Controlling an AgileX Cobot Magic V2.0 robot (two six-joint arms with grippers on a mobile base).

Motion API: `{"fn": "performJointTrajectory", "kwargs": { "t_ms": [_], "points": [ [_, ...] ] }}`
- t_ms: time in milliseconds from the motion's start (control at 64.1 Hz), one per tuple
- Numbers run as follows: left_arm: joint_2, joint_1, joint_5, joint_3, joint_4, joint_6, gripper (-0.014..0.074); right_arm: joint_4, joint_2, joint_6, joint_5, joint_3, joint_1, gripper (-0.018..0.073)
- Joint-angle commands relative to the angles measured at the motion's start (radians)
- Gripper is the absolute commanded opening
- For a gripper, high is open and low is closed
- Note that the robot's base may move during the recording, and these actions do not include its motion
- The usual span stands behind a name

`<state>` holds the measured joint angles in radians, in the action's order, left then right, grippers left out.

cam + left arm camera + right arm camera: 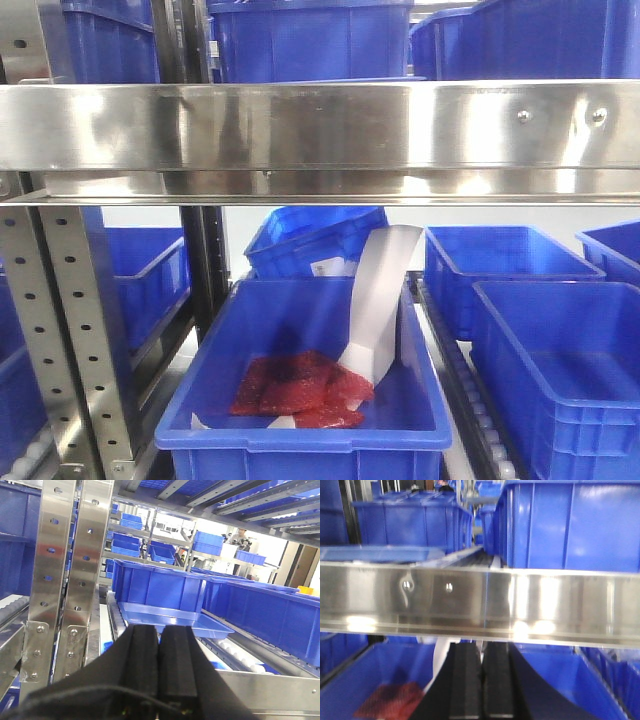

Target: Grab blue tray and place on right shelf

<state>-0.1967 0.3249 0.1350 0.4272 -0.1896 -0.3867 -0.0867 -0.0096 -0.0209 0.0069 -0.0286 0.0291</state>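
Note:
In the left wrist view the blue tray [175, 617], shallow and light blue, lies flat on the white rollers of the right shelf [272, 690], just in front of a deep blue bin [157, 587]. My left gripper [160, 628] is shut with nothing in it, its tips just short of the tray's near rim. The right wrist view shows the shelf's shiny steel front edge [480, 600] across the frame, with the tray's rim [380, 554] above it at the left. My right gripper [481, 646] is shut and empty, below that edge. Neither gripper shows in the front view.
Perforated uprights [67, 565] stand left of the tray. Deep blue bins [310, 40] fill the shelf above the steel edge [320, 125]. Below it a deep bin [310, 400] holds red bags [300, 385] and a white paper strip [380, 300], with more bins [560, 370] to the right.

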Motion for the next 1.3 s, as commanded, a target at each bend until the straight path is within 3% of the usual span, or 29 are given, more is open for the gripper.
{"fn": "performJointTrajectory", "kwargs": {
  "t_ms": [0, 687, 812, 858, 890, 937, 999, 1108, 1186, 1280],
  "points": [
    [-0.012, 0.006, -0.088, 0.028, -0.001, 0.003, -0.0048, -0.006, -0.021, 0.004, -0.047, 0.023, -0.008, 0.0051],
    [-0.012, 0.006, -0.088, 0.028, -0.001, 0.003, -0.0048, -0.006, -0.021, 0.004, -0.043, 0.023, -0.008, 0.0051],
    [-0.01, -0.008, -0.135, 0.009, 0.001, 0.009, -0.0048, -0.006, -0.021, 0.004, -0.043, 0.023, -0.008, 0.0051],
    [0.0, -0.024, -0.122, -0.008, 0.042, 0.069, -0.0048, -0.006, -0.021, 0.004, -0.043, 0.023, -0.008, 0.0051],
    [0.007, -0.037, -0.091, -0.025, 0.088, 0.148, -0.0048, -0.006, -0.021, 0.004, -0.043, 0.023, -0.008, 0.0051],
    [0.03, -0.076, -0.034, -0.053, 0.228, 0.3, -0.0048, -0.006, -0.021, 0.004, -0.043, 0.023, -0.008, 0.0051],
    [0.057, -0.126, -0.027, -0.101, 0.315, 0.444, -0.0048, -0.006, -0.021, 0.004, -0.043, 0.023, -0.008, 0.0051],
    [0.124, -0.221, -0.057, -0.196, 0.381, 0.548, -0.0048, -0.006, -0.021, 0.004, -0.043, 0.023, -0.008, 0.0051],
    [0.177, -0.266, -0.078, -0.277, 0.378, 0.553, -0.0048, -0.006, -0.021, 0.004, -0.043, 0.023, -0.008, 0.0051],
    [0.226, -0.273, -0.125, -0.378, 0.336, 0.553, -0.0048, -0.006, -0.021, 0.004, -0.043, 0.023, -0.008, 0.0051]
  ]
}}
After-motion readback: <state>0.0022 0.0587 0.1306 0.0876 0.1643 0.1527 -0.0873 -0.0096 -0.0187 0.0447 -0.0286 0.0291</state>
